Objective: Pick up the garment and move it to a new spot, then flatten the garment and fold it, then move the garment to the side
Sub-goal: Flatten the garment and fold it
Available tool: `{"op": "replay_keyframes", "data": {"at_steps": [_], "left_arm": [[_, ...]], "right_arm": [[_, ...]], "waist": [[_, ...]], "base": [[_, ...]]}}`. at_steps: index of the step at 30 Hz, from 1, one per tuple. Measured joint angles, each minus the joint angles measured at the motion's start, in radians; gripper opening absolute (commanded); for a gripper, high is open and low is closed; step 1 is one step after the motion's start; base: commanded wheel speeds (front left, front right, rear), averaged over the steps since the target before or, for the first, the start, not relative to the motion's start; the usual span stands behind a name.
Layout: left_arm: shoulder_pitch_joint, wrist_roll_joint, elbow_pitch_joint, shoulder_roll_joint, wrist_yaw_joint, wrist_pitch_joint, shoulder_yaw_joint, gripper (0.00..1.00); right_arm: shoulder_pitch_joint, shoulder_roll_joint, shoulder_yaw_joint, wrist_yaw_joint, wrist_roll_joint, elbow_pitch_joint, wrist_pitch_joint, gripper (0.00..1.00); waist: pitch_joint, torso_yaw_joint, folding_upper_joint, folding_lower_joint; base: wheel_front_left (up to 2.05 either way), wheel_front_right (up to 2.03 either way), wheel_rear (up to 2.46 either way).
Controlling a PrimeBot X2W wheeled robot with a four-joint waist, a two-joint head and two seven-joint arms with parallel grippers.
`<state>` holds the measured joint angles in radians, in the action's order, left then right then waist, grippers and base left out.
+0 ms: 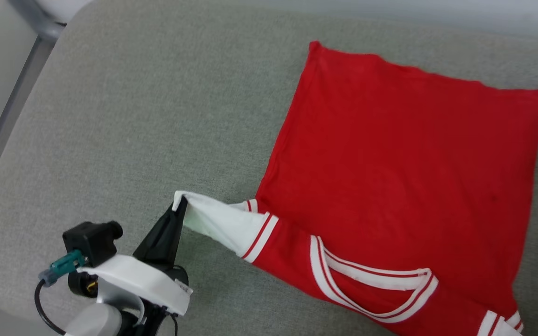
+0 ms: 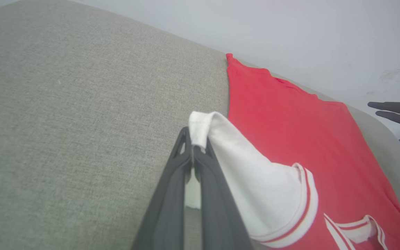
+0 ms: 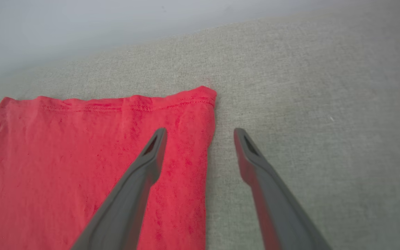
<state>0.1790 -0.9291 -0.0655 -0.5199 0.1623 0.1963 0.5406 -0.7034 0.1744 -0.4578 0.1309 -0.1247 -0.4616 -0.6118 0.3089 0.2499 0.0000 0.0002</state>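
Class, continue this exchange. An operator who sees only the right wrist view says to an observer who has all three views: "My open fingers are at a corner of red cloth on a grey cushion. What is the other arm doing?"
Observer: The left gripper is shut on the edge of the garment's white sleeve.
Operator: Is that sleeve lying flat?
Observer: No, its pinched end is raised off the cushion.
Operator: Which part of the shirt lies nearest the robot?
Observer: The striped V-neck, facing up.
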Motion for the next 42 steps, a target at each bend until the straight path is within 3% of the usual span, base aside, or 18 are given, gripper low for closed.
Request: {"op": "replay_keyframes", "data": {"at_steps": [10, 15, 16, 17, 18, 23, 29, 37, 42], "left_arm": [[0.106, 0.027, 0.02, 0.038, -0.066, 0.03, -0.002, 0.0], [0.116, 0.029, 0.042, 0.055, -0.083, 0.037, 0.001, 0.0], [0.117, 0.029, 0.045, 0.056, -0.083, 0.039, 0.001, 0.0], [0.117, 0.029, 0.049, 0.058, -0.084, 0.04, 0.002, 0.0], [0.117, 0.029, 0.054, 0.06, -0.085, 0.04, 0.003, 0.0], [0.117, 0.028, 0.074, 0.064, -0.087, 0.042, 0.006, 0.0], [0.084, 0.019, 0.106, 0.057, -0.066, 0.041, 0.001, 0.0], [-0.02, -0.009, 0.114, 0.012, -0.002, 0.027, -0.03, 0.0], [-0.095, -0.027, 0.096, -0.017, 0.041, 0.017, -0.046, 0.0]], "right_arm": [[-0.21, -0.002, -0.071, 0.0, 0.198, -0.077, -0.198, 1.0], [-0.255, -0.021, -0.168, 0.001, 0.295, -0.095, -0.379, 1.0], [-0.257, -0.028, -0.183, 0.001, 0.303, -0.089, -0.407, 0.51], [-0.257, -0.035, -0.202, 0.001, 0.31, -0.082, -0.428, 0.16], [-0.257, -0.04, -0.214, 0.001, 0.325, -0.075, -0.446, 0.0], [-0.235, -0.058, -0.231, 0.001, 0.365, -0.041, -0.463, 0.0], [-0.155, -0.023, -0.159, 0.001, 0.34, -0.021, -0.432, 0.0], [0.052, 0.041, -0.037, 0.001, 0.2, 0.065, -0.446, 0.0], [0.24, 0.059, -0.013, 0.001, 0.094, 0.173, -0.471, 0.0]], "waist": [[0.157, 0.085, 0.0, 0.0], [0.185, 0.11, -0.0001, -0.0001], [0.184, 0.111, 0.0, -0.0002], [0.181, 0.112, -0.0001, -0.0002], [0.177, 0.113, 0.0, -0.0002], [0.147, 0.114, 0.0, -0.0001], [0.071, 0.099, 0.0, -0.0001], [-0.073, 0.041, 0.0, -0.0003], [-0.161, -0.016, 0.0, -0.0003]], "base": [[0.0, 0.0, 0.0], [0.0, 0.0, 0.0], [0.0, 0.0, 0.0], [0.0, 0.0, 0.0], [0.0, 0.0, 0.0], [0.0, 0.0, 0.0], [0.0, 0.0, 0.0], [0.0, 0.0, 0.0], [0.0, 0.0, 0.0]]}}
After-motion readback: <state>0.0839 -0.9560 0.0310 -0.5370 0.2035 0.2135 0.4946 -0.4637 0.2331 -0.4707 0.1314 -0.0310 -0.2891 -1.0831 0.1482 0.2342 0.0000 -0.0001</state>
